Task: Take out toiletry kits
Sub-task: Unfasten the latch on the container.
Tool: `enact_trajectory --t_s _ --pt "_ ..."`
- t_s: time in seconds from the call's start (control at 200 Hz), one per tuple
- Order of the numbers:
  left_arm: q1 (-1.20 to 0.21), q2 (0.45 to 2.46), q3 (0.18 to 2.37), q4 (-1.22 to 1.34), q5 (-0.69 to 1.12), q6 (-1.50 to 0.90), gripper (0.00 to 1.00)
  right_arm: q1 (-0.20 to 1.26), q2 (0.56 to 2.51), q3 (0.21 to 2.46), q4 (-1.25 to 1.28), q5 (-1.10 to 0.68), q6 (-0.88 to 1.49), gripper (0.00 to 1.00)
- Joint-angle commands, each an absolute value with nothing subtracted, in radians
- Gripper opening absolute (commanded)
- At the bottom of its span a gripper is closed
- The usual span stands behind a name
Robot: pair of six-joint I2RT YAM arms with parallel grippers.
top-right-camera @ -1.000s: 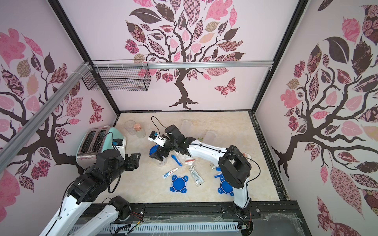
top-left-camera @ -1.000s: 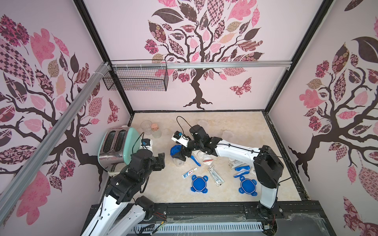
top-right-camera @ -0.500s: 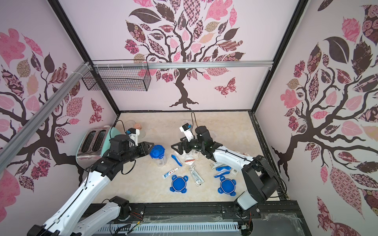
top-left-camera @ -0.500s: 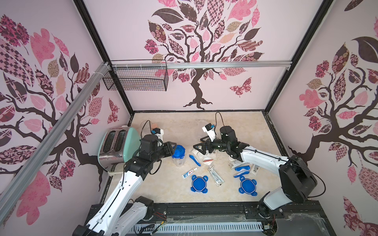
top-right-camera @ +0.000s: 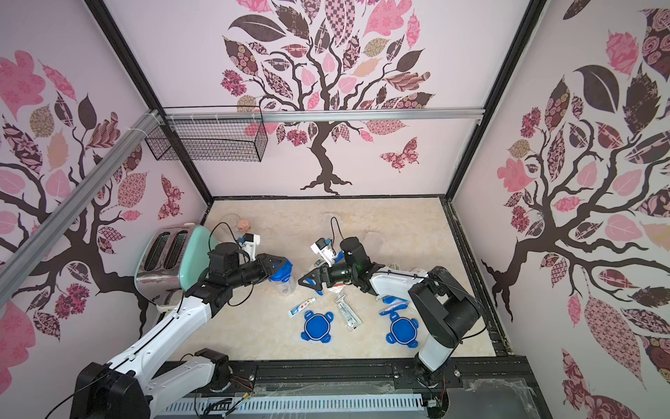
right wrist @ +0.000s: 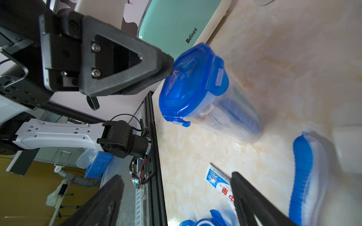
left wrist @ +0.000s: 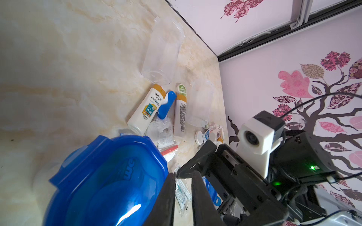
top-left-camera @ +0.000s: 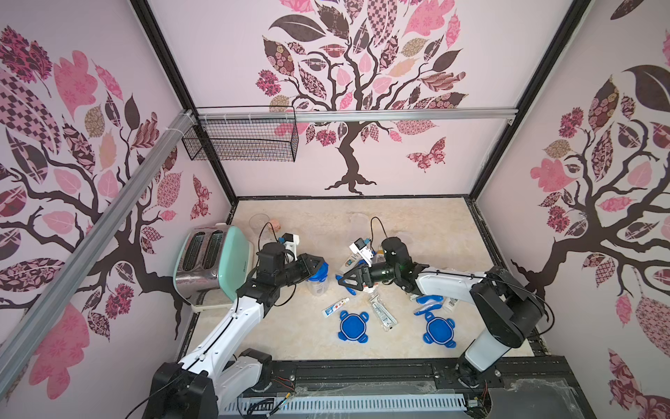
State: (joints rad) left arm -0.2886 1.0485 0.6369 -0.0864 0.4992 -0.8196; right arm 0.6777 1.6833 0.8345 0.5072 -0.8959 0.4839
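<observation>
Left tool (top-left-camera: 316, 264): fingers drawn close with only a narrow slit between them. The tips are against the rim of the blue lid (left wrist: 109, 176). Whether they pinch a clip cannot be told.
Right tool (top-left-camera: 346, 283): fingers spread wide with nothing between them, pointing toward the lidded canister (right wrist: 231, 117).
Lidded canister: upright on the bench (top-left-camera: 417, 232), between the two tools. Kit items show blurred through its clear wall.
Kit items lying out: two white bottles (left wrist: 146, 111), a blue toothbrush (left wrist: 166, 104) and a round tub (left wrist: 181, 90) lie in a touching heap behind the right tool. A toothpaste tube (top-left-camera: 335, 307) and a clear packet (top-left-camera: 382, 312) lie nearer the front.
In the way: the toaster (top-left-camera: 212, 261) stands close behind the left arm.
Around: two loose lids (top-left-camera: 353, 325) lie near the front edge, and two empty canisters (left wrist: 162, 52) lie beside the heap.
</observation>
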Motion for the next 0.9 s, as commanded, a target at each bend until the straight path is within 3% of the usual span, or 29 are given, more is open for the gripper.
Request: enact_trajectory --t_s 0.0,0.895 --pt "-0.275 1.069 0.615 -0.029 0.514 -0.834 0.18 0.701 1.709 0.886 0.574 -0.956 0.504 0.87" --pt "-0.23 1.201 0.47 0.184 0.603 -0.936 0.1 0.747 1.815 0.958 0.567 -0.989 0.458 0.84"
